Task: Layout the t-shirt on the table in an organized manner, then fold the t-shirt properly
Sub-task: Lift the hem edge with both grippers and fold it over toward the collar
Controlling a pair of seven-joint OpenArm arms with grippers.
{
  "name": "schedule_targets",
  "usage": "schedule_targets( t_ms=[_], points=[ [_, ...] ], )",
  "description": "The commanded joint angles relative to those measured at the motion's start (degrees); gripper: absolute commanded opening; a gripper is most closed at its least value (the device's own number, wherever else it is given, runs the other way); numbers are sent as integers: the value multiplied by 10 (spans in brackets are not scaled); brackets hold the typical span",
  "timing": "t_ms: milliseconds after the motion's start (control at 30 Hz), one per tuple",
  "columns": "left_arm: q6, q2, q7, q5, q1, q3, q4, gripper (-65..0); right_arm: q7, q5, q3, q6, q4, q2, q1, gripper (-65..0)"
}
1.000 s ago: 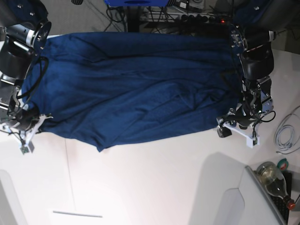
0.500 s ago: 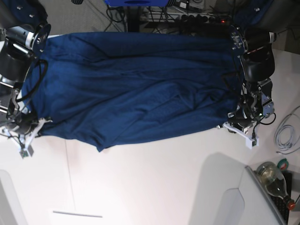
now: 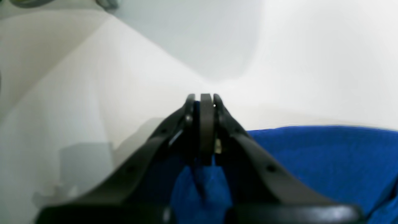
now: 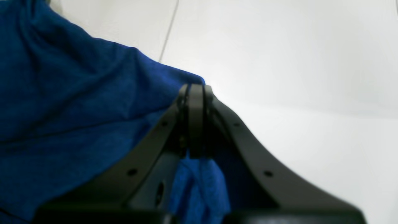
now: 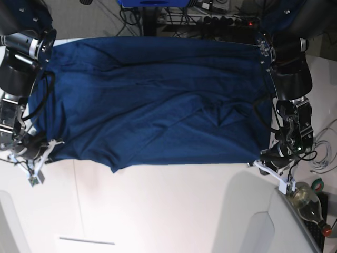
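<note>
The dark navy t-shirt [image 5: 152, 100] lies spread wide over the white table [image 5: 174, 211], wrinkled in the middle. My left gripper [image 5: 263, 162] is at the shirt's near right corner, shut on the cloth; in the left wrist view its jaws [image 3: 202, 102] are closed with blue fabric [image 3: 202, 186] pinched behind them. My right gripper [image 5: 46, 150] is at the shirt's near left corner, shut on the cloth; the right wrist view shows closed jaws [image 4: 195, 90] with blue fabric [image 4: 77, 118] in them.
A glass bottle [image 5: 310, 203] lies at the table's right front edge, with a white cable [image 5: 322, 150] and a tape roll [image 5: 317, 184] beside it. Cables and a power strip [image 5: 210, 18] lie beyond the far edge. A thin seam [image 5: 79, 195] runs across the table.
Both grippers have pulled the shirt's near edge toward the table's front. The near hem now lies lower and straighter, and the cloth is stretched flatter.
</note>
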Motion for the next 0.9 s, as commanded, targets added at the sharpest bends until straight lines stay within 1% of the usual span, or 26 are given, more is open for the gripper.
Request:
schedule_targets(
  t_ms=[0, 133, 233, 367, 433, 500, 600, 800, 867],
  points=[
    [-1, -7, -11, -7, -10, 1, 13, -650, 11, 6, 1, 2, 9, 10, 13, -650],
    [-1, -7, -11, -8, 9, -2, 30, -650, 11, 6, 1, 2, 12, 11, 9, -650],
    [-1, -7, -11, -8, 28, -4, 58, -650, 11, 6, -2, 2, 13, 24, 8, -650],
    [-3, -7, 23, -8, 63, -6, 117, -650, 11, 6, -4, 2, 16, 28, -4, -650],
    [-3, -6, 29, -8, 96, -6, 163, -650, 11, 5, -6, 2, 33, 28, -19, -650],
    [-3, -4, 29, -8, 126, -6, 202, -650, 11, 5, -22, 2, 63, 28, -40, -650],
    [-3, 7, 29, -8, 169, -6, 250, -650, 11, 5, -41, 2, 101, 28, -69, -650],
    [-3, 20, 29, -8, 251, -7, 351, -650, 11, 5, -39, 2, 154, 27, -117, -650],
    [-3, 22, 29, -8, 275, -19, 377, -650, 11, 6, -38, 2, 163, 28, -130, -650]
  ],
)
